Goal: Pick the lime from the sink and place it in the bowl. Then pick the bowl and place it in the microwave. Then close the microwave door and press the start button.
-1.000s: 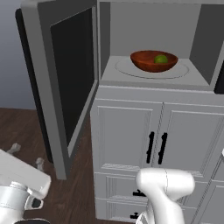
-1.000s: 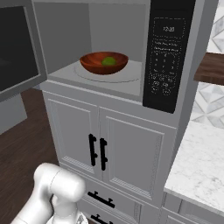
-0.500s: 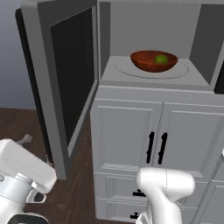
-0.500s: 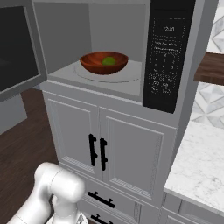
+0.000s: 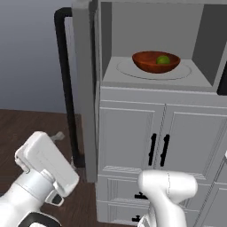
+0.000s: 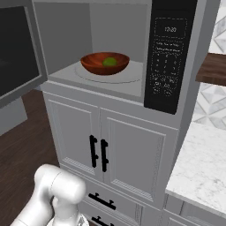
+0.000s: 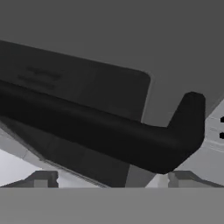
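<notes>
Tool (image 7: 109, 179) jaws stand wide apart, holding nothing, with its two dark fingertips (image 7: 41, 178) rising at the bottom of the hand view just below the long black bar handle (image 7: 105, 131) of the microwave door (image 5: 84, 88). The handle crosses that view slantwise and bends back toward the door's dark window at its right end; whether the tips touch it cannot be told. In the left base view the white hand sits low at the left, near the foot of the door, and it is farther right and higher than half a second ago, when it lay at the picture's left edge.

The door itself has changed most. A second ago it stood swung wide, its dark tinted window facing the camera in the left base view; now that view shows it almost edge-on, with the black handle upright on its left side and the grey frame just beside the microwave (image 6: 132, 26) opening. In the right base view the door is at the far left, still clear of the opening.

Inside the microwave, the bowl (image 5: 156, 61) of reddish-brown wood rests on the white turntable (image 5: 133, 70), and the lime (image 5: 163, 60) lies in the bowl toward its right side, both as before. The black keypad panel (image 6: 170, 57) stands to the right of the opening. Below are white cabinet doors (image 6: 110, 150) with a pair of black handles, and a pale marble tabletop (image 6: 203, 163) lies at the right.
</notes>
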